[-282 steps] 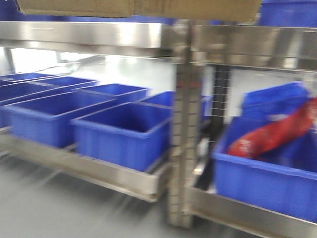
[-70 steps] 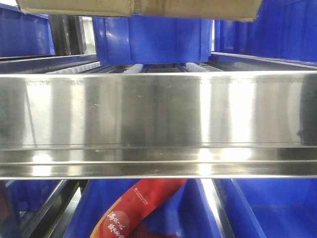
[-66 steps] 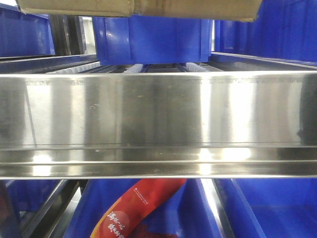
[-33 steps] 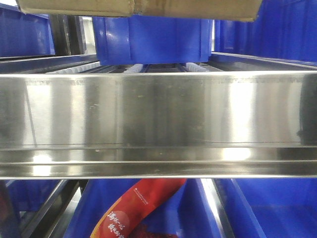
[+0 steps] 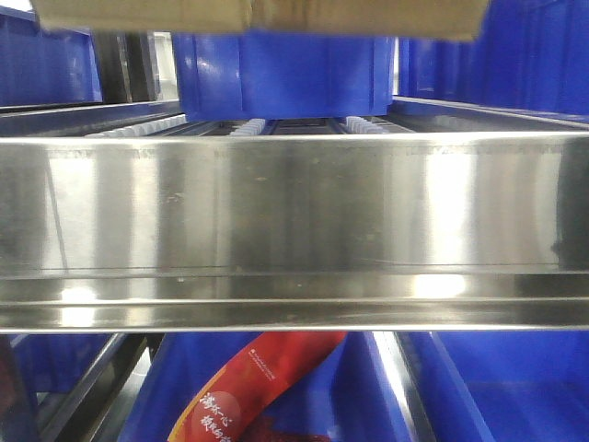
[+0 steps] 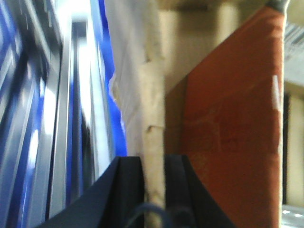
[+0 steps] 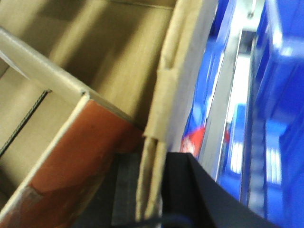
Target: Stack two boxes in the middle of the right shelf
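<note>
**Both claws clamping the carton above the steel lip**

Left gripper (image 6: pixel 153 190) is pinching the carton (image 5: pixel 258 17) wall between its two dark fingers (image 6: pixel 129 183), and your right gripper (image 7: pixel 154 190) is doing the same on the opposite wall; both are clenched on cardboard.

You are holding the carton at the very top of the front view, its lower edge sitting well above the shelf (image 5: pixel 294 207) lip. That tall, mirror-bright lip is spanning the whole frame, wider than the carton. Between carton bottom and lip top, an open band is showing, with white roller strips (image 5: pixel 248 127) running back along the shelf deck.

A blue bin (image 5: pixel 281 74) is standing at the back of that level, directly behind the carton, and more blue plastic is filling both sides. Below the lip, a red package (image 5: pixel 253 387) is lying in a lower blue bin (image 5: pixel 368 387).

The carton is showing plain brown corrugated board, a ragged paper-tape edge, and a reddish-brown inner flap (image 6: pixel 228 118). Both wrist views are blurring.
</note>
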Controlling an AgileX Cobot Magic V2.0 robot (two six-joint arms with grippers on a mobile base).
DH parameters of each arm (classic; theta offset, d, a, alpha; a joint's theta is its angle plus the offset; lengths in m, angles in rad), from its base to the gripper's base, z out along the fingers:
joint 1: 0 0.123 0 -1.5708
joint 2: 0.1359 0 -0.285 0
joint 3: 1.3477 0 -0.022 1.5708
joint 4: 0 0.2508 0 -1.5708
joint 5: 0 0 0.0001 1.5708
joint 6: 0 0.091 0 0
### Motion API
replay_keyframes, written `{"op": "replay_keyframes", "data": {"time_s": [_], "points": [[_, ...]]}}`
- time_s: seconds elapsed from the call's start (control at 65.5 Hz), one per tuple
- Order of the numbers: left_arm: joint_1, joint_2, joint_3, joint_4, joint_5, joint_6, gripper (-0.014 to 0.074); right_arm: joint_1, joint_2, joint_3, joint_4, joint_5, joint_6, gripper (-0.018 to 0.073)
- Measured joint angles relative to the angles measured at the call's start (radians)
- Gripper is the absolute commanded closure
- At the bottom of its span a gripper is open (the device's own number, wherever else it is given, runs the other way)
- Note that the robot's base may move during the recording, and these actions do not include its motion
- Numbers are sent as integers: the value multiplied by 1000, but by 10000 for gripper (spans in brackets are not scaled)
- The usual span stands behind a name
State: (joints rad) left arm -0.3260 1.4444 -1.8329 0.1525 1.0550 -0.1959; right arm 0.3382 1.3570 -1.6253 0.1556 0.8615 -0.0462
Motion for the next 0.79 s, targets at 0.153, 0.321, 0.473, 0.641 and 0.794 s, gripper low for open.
{"op": "replay_keyframes", "data": {"time_s": [0.153, 0.321, 0.473, 0.641, 0.794], "points": [[0, 59, 0, 0, 114, 0, 708, 0, 51, 2, 0, 83, 0, 712], [0, 129, 0, 13, 173, 0, 705, 0, 119, 3, 4, 130, 0, 707], [0, 150, 0, 20, 178, 0, 556, 0, 134, 3, 7, 137, 2, 557], [0, 150, 0, 31, 178, 8, 165, 0, 134, 3, 8, 124, -5, 190], [0, 150, -4, 44, 178, 9, 15, 0, 134, 3, 4, 120, -10, 16]]}}
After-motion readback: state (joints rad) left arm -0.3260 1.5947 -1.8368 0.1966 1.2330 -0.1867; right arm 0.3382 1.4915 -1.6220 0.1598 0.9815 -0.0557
